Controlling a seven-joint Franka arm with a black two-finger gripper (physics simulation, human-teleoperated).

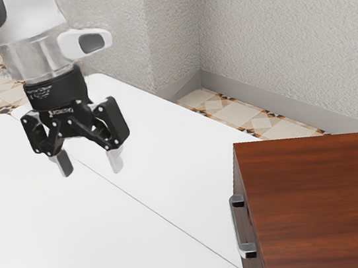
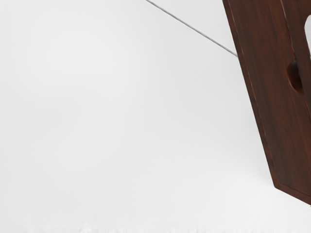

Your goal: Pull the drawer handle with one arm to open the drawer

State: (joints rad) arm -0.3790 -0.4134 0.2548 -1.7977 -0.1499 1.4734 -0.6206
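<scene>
Wooden drawer [image 1: 319, 207] partly off-frame; handle [image 1: 240, 227] far from spread gripper [image 1: 91, 166].

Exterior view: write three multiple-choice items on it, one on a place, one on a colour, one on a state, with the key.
1. The wooden cabinet stands at the exterior view's: A left, B right, C middle.
2. Its handle is: A silver, B red, C green.
3. The fingers are: A shut on the handle, B open over the table, C shut on a cup.
Key: 1 B, it sits at the right edge; 2 A, the bar is metal grey; 3 B, they stand spread, nothing between them.
</scene>
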